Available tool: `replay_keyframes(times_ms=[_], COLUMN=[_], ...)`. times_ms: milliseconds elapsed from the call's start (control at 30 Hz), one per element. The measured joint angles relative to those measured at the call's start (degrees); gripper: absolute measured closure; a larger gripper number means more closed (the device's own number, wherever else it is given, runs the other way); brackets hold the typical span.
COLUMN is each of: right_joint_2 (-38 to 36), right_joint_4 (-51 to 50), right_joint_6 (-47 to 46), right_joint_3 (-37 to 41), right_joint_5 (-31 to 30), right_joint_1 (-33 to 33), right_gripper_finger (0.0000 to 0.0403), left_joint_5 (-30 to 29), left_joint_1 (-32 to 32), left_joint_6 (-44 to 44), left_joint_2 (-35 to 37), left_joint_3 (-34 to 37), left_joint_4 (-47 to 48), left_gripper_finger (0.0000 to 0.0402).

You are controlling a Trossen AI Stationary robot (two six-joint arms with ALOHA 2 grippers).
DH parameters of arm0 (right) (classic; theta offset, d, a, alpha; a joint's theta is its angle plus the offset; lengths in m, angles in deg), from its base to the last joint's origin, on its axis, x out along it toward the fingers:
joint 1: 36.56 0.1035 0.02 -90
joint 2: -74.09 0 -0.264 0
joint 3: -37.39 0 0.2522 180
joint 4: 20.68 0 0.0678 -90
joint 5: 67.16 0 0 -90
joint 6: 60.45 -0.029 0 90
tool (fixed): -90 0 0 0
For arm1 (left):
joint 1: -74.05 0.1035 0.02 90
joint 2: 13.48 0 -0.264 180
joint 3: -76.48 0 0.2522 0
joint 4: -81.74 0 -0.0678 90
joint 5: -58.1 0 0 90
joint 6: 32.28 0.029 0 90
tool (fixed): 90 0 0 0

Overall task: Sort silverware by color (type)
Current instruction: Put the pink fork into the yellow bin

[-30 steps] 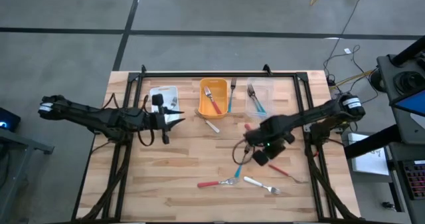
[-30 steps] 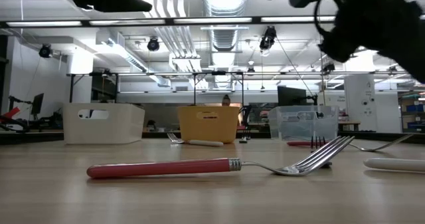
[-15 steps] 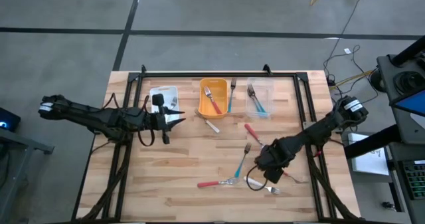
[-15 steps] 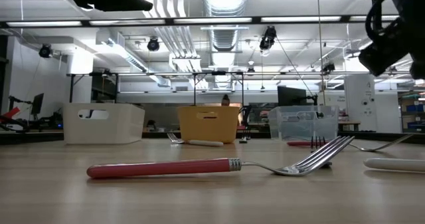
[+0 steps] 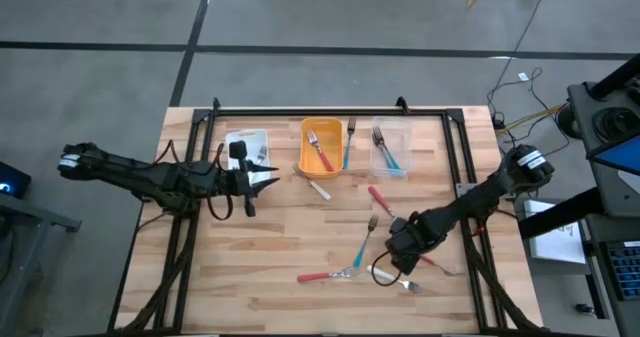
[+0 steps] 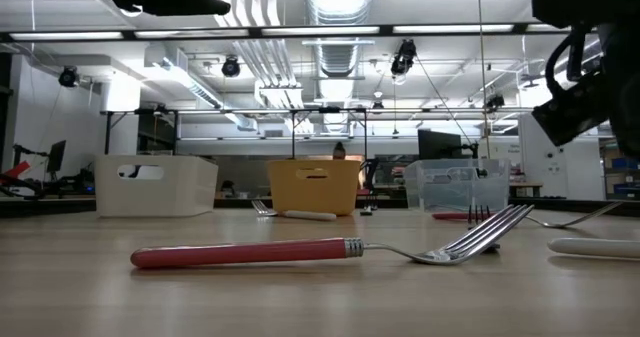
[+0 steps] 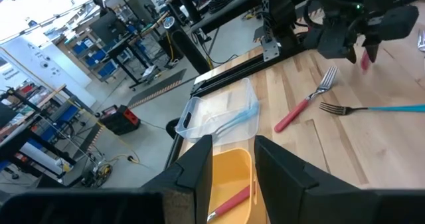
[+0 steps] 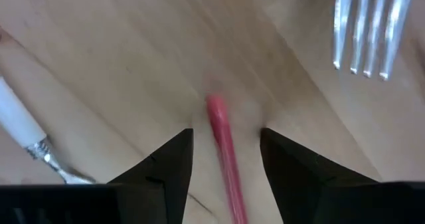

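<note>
Loose silverware lies flat on the wooden table: a red-handled fork (image 5: pixel 325 274), a teal-handled fork (image 5: pixel 362 242), a white-handled fork (image 5: pixel 395 276) and a red-handled piece (image 5: pixel 380 199). Another red handle (image 8: pixel 222 141) lies under my right gripper (image 5: pixel 400 249). That gripper points down, open, one finger on either side of the handle's free end, and I see no touch. My left gripper (image 7: pixel 232 164) hangs open with nothing between its fingers, beside the white bin (image 5: pixel 247 147). Forks also lie in the orange bin (image 5: pixel 321 147) and the clear bin (image 5: pixel 388 149).
A white-handled piece (image 5: pixel 318 187) lies in front of the orange bin, and a teal one (image 5: pixel 349 142) lies between the orange and clear bins. Black frame rails run along the table's far, left and right sides. The near left of the table holds no objects.
My right gripper has gone from the table's middle toward the near edge and down. It now stands low over the red handle at the near right. The red-handled piece in the middle, hidden under the gripper before, now shows.
</note>
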Motion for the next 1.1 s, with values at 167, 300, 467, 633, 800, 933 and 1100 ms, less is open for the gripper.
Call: replay_keyframes(times_ms=[167,300,467,633,800,933,1100], right_joint_2=[1.41,2.90,2.75,0.09,-5.18,-9.00,-11.19], right_joint_4=[1.32,0.96,1.14,1.57,-1.20,-1.63,2.55], right_joint_6=[0.05,0.44,0.27,1.70,5.03,8.58,22.71], right_joint_3=[0.81,0.86,0.94,0.03,-3.75,-7.50,-12.65], right_joint_5=[-0.27,-0.57,-0.52,-0.62,-0.76,-3.15,-12.42], right_joint_1=[0.00,0.00,0.00,0.00,-0.04,-2.40,-7.49], right_gripper_finger=[0.0251,0.0292,0.0366,0.0380,0.0381,0.0381,0.0382], left_joint_5=[0.00,0.02,0.03,0.03,0.04,0.04,0.20], left_joint_1=[0.00,0.00,0.00,0.00,0.00,0.00,0.00], left_joint_6=[0.06,0.62,0.63,0.63,0.63,0.64,1.49], left_joint_2=[-0.01,-0.06,-0.06,-0.06,-0.06,-0.08,-0.60], left_joint_3=[0.02,0.04,0.04,0.04,0.04,0.07,0.07], left_joint_4=[-0.22,-1.09,-1.92,-1.97,-2.10,-2.89,-5.85], left_gripper_finger=[0.0309,0.0309,0.0309,0.0309,0.0309,0.0309,0.0309])
